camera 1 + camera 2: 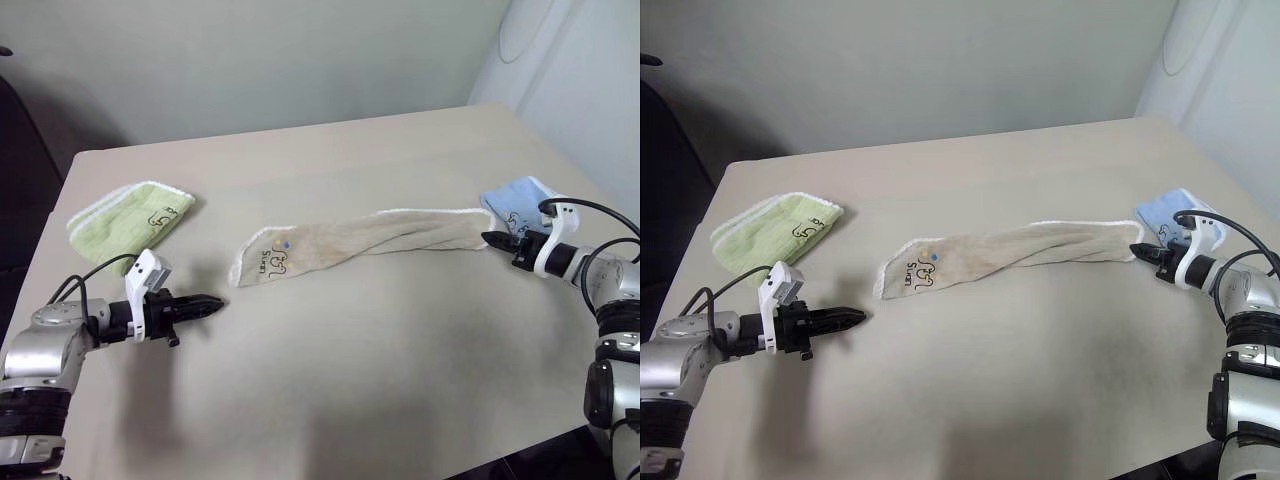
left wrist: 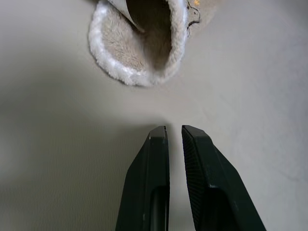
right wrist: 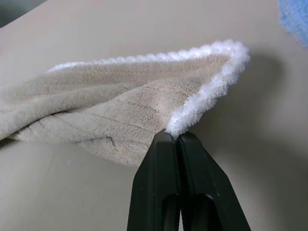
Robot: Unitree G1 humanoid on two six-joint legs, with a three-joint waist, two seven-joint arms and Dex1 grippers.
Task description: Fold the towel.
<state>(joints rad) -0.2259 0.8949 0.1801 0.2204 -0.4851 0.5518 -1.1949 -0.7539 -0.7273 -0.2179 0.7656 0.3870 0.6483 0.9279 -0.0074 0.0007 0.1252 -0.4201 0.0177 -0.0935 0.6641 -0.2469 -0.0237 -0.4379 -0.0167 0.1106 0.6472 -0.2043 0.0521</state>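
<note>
Pinching the white-stitched edge at one end of the towel (image 3: 120, 110), my right tool (image 3: 177, 137) has its fingers pressed together on it. My left tool (image 1: 205, 305) hangs empty, fingers nearly together, just short of the logo end. I judge a good fold needs that end gripped too, keeping the cloth taut. Bunched long and narrow, the towel lies across the counter (image 1: 340, 390), logo end toward my left.

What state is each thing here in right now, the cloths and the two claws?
towel: stretched in a rumpled strip, unfolded, one corner pinched.
green towel: folded, lying flat.
blue towel: folded, lying flat.
left gripper: nearly shut, holding nothing, short of the towel.
right gripper: shut on the towel's white edging.
</note>
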